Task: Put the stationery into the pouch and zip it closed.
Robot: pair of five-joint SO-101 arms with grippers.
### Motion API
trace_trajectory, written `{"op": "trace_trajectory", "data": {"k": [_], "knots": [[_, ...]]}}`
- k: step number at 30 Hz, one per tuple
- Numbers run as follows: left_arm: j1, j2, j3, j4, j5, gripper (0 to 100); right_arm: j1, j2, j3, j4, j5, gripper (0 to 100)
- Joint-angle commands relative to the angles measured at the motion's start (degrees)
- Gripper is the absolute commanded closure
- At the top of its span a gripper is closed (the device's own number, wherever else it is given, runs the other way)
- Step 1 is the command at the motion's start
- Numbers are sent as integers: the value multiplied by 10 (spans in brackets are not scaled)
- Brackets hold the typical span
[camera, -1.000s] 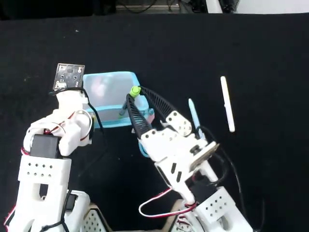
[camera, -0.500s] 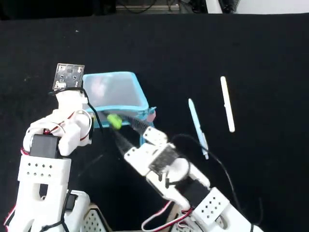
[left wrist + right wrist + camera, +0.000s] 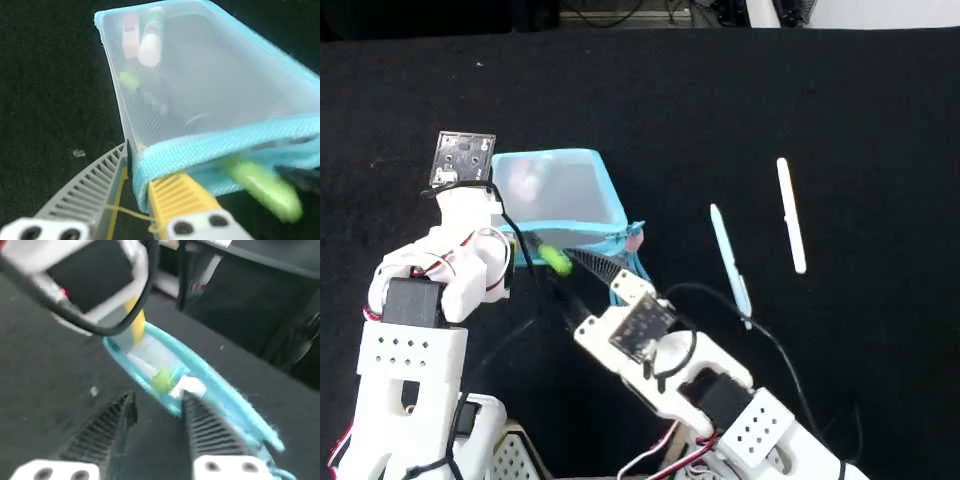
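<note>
The clear pouch with blue trim lies left of centre, holding several stationery items. My left gripper is shut on the blue edge at the pouch's near left corner. A green marker lies at the pouch's open near edge, its tip poking in at the mouth. Just in front of the marker, my right gripper has its black fingers apart and nothing between them. In the high view the right gripper sits at the pouch's near side.
A light blue pen and a white pen lie on the black tabletop to the right of the pouch. A pink bit sticks out at the pouch's right corner. The left arm stands by the pouch's left side.
The right gripper carried the green marker from above the pouch's right end down and left to its near edge. Since half a second ago it has shifted only slightly. The left arm held still.
</note>
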Motion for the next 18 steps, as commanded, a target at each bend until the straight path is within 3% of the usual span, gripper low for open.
{"op": "trace_trajectory", "data": {"k": [1, 4, 8, 13, 18], "knots": [[2, -2, -6, -5, 5, 970, -6, -7, -112, 120, -47, 769], [2, -2, -6, -5, 5, 970, 9, -7, -205, 252, -68, 769], [2, -2, -6, -4, 5, 970, 109, -6, -313, 383, -67, 769], [2, -2, -6, -4, 5, 970, 296, 0, -342, 418, -69, 771], [2, -2, 1, -8, 5, 970, 389, 88, -342, 442, -70, 883]]}}
